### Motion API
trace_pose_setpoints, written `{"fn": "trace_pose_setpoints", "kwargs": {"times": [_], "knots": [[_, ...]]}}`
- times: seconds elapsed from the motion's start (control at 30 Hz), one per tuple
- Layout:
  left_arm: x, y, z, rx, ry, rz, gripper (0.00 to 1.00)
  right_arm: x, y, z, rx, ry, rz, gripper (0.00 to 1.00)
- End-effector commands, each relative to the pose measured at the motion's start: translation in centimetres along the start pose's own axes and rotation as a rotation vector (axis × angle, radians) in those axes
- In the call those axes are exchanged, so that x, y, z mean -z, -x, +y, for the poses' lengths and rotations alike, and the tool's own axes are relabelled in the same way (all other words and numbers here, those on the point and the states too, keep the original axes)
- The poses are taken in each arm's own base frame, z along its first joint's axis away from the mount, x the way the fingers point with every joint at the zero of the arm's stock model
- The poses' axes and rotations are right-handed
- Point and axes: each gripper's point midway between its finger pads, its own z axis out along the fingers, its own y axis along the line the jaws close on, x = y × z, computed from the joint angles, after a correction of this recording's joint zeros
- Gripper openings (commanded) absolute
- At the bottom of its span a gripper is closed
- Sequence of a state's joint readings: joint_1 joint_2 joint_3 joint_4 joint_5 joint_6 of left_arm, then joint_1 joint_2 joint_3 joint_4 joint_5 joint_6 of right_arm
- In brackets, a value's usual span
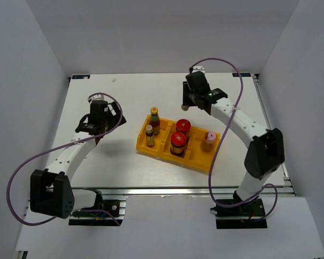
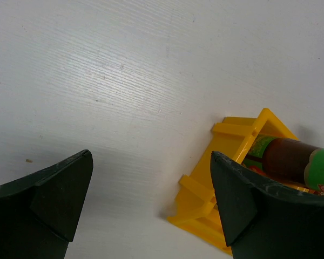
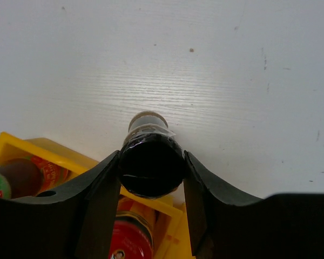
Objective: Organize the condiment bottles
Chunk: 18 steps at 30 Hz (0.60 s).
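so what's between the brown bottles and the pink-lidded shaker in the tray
The two red-lidded jars, in the middle compartment of the yellow tray, separate the brown bottles from the pink-lidded shaker. The top view shows it plainly.

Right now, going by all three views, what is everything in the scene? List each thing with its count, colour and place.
tray: one, yellow, three compartments, mid-table
sauce bottles: two, brown with one yellow and one cream cap, tray's left compartment
jars: two, red lids, middle compartment
shaker: one, pink lid, right compartment
spice jar: one, dark, gripped at the tray's far edge
table: one, white
cables: two, purple, one along each arm
left hand: open, empty, over bare table left of the tray
right hand: shut on the spice jar
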<state>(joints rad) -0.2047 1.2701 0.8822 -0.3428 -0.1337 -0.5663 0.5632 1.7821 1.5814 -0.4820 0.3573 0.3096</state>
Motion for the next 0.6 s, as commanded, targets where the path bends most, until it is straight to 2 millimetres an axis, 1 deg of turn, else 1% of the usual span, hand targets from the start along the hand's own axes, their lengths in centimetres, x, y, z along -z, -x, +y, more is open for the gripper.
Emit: {"fn": "trace_pose_setpoints", "kwargs": {"times": [0.0, 0.07, 0.1, 0.17, 0.2, 0.23, 0.27, 0.3, 0.33, 0.37, 0.4, 0.43, 0.47, 0.53, 0.57], "knots": [[2.0, 2.8, -1.2, 0.043, -0.033, -0.071, 0.98, 4.6, 3.2, -1.6, -0.018, -0.023, -0.143, 0.26], [2.6, 2.8, -2.2, 0.052, -0.085, -0.070, 0.98, 6.2, 3.1, -2.0, -0.021, -0.010, -0.159, 0.26], [3.2, 3.0, -2.8, 0.058, -0.114, -0.079, 0.98, 7.6, 2.7, -2.4, -0.025, 0.003, -0.171, 0.26], [3.8, 2.9, -3.4, 0.064, -0.135, -0.086, 0.98, 9.1, 1.9, -2.8, -0.029, 0.016, -0.173, 0.27], [4.0, 2.9, -3.5, 0.067, -0.133, -0.091, 0.98, 10.9, 2.1, -3.1, -0.039, 0.029, -0.203, 0.27], [4.4, 2.6, -4.0, 0.055, -0.140, -0.090, 0.98, 11.2, 0.4, -3.5, -0.029, 0.022, -0.171, 0.26], [4.5, 2.3, -3.9, 0.047, -0.121, -0.092, 0.98, 11.9, -0.2, -3.8, -0.027, 0.023, -0.168, 0.26], [4.7, 2.1, -4.1, 0.043, -0.124, -0.090, 0.98, 13.6, -0.3, -3.9, -0.037, 0.048, -0.193, 0.27], [4.8, 1.4, -4.8, 0.030, -0.141, -0.075, 0.98, 13.9, -1.8, -4.2, -0.029, 0.053, -0.166, 0.26], [4.9, 1.0, -5.3, 0.023, -0.151, -0.070, 0.98, 14.4, -2.5, -3.9, -0.027, 0.083, -0.158, 0.26], [5.1, 0.8, -5.7, 0.017, -0.158, -0.069, 0.98, 15.8, -2.6, -3.9, -0.029, 0.115, -0.178, 0.26], [5.4, 0.1, -6.5, -0.001, -0.174, -0.060, 0.98, 16.3, -3.3, -3.8, -0.027, 0.138, -0.170, 0.26], [5.4, 0.1, -6.6, -0.007, -0.160, -0.070, 0.98, 17.0, -4.6, -3.8, -0.025, 0.164, -0.146, 0.26], [5.7, -0.3, -7.3, -0.018, -0.173, -0.063, 0.98, 17.5, -6.1, -3.7, -0.018, 0.197, -0.115, 0.26], [5.8, -0.4, -7.4, -0.018, -0.179, -0.061, 0.98, 17.2, -7.9, -3.6, -0.006, 0.213, -0.073, 0.26]]}}
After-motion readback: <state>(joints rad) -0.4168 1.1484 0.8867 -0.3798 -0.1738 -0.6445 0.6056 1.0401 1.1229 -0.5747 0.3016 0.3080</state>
